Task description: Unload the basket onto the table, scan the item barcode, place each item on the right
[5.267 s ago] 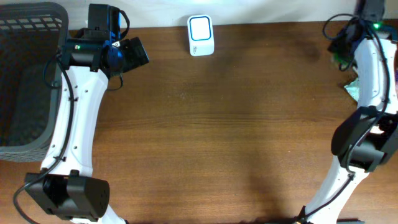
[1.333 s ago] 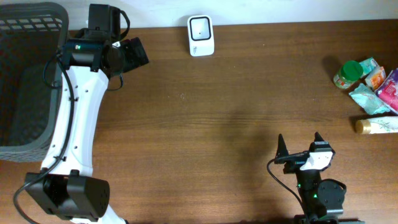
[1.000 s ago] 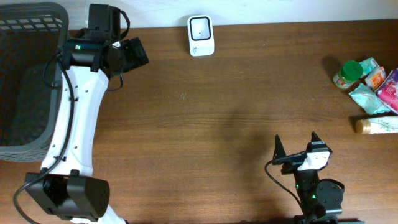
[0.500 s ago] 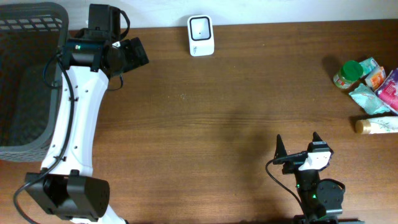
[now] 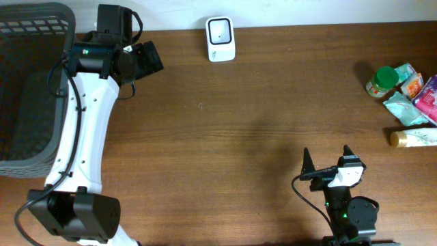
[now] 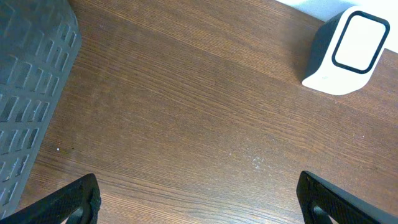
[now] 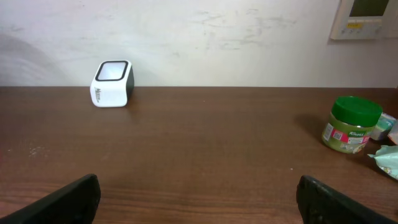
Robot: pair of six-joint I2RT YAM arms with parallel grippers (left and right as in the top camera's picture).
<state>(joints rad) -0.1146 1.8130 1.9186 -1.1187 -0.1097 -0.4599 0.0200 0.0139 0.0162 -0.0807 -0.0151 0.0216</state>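
Wooden table (image 5: 239,123), right gripper (image 5: 328,153) back at near edge, jaws apart, left gripper (image 6: 199,198) seemingly unmoved, likewise apart.

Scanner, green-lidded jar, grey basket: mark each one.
scanner (image 5: 220,32), overhead view, its dark window.
green-lidded jar (image 7: 349,130), right wrist view, its label.
grey basket (image 6: 25,93), left wrist view, its slotted wall.

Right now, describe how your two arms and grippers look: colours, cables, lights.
The left arm has white links, black joints, a black cable, and a green light and blue patch near the wrist. The left gripper is black. The right arm shows a black body with a green light, a white block and a thin black cable. The right gripper is black and pointed.
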